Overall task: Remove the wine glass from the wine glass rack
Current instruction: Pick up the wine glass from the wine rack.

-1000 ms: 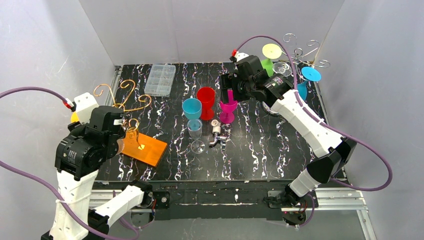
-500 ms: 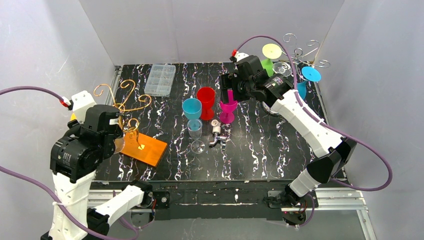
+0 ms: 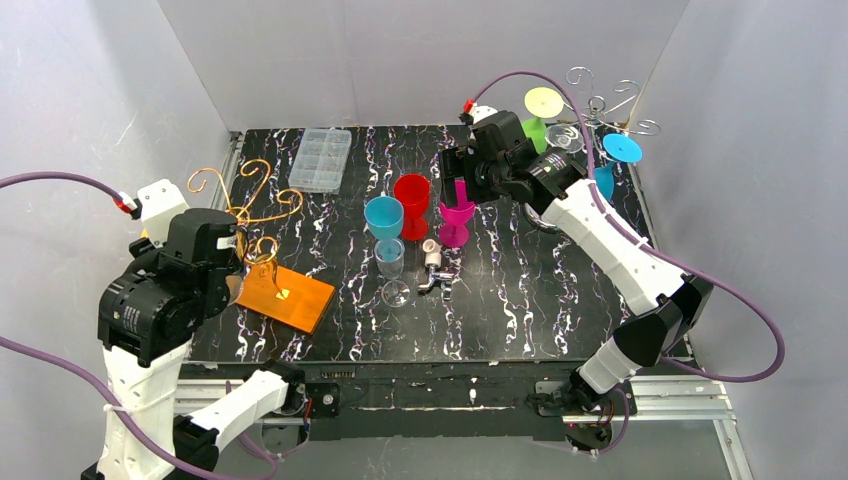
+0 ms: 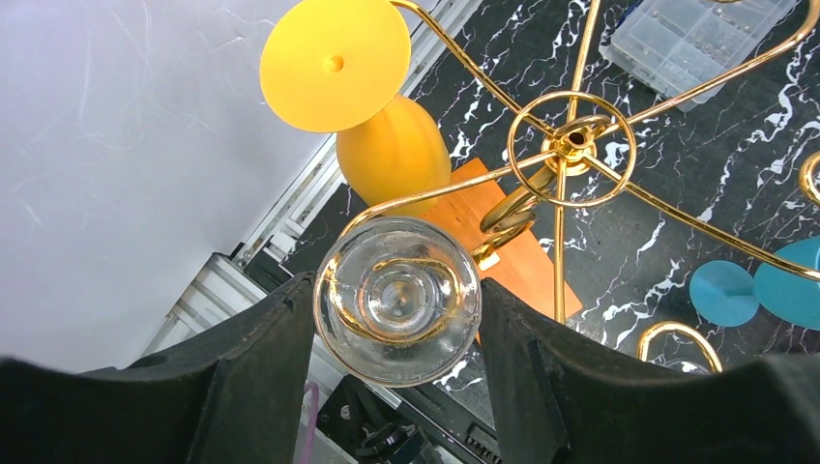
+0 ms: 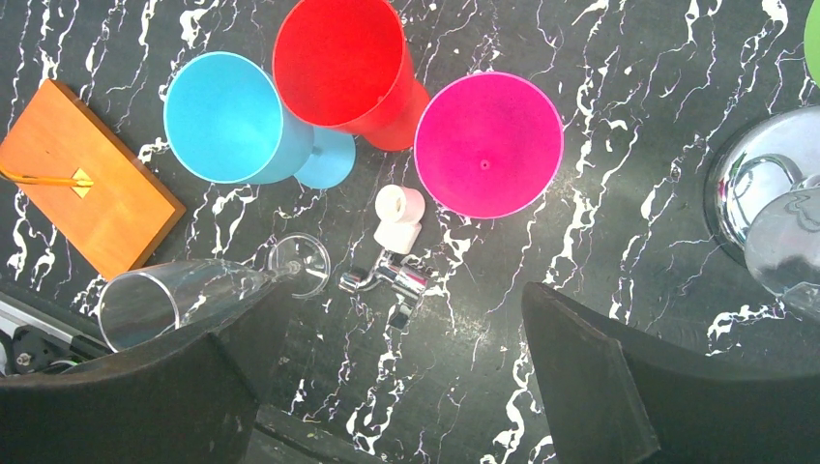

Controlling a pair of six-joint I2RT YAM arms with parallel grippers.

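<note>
Two arms stand at the near edge, and the left one is right at the job. The left jaws are squeezed onto the clear wine glass (image 4: 396, 300), one on each side. That glass hangs upside down on the gold rack (image 4: 577, 140), right between the jaws. Its round foot is on top, and its stem goes straight up and down through a gold hook (image 4: 503, 224). So I think the glass has to slide sideways out of the hook, not get pulled down. A yellow glass (image 4: 334, 63) hangs just beside it and could get bumped. The rack stands on an orange block (image 3: 295, 297).

Farther out on the counter (image 3: 520, 290) stand a blue cup (image 5: 224, 118), a red cup (image 5: 338, 58) and a pink cup (image 5: 488, 145). The right jaws hang above the pink cup, spread wide and holding nothing, well apart from the gold rack. At the far right is a silver rack (image 3: 600, 105).
</note>
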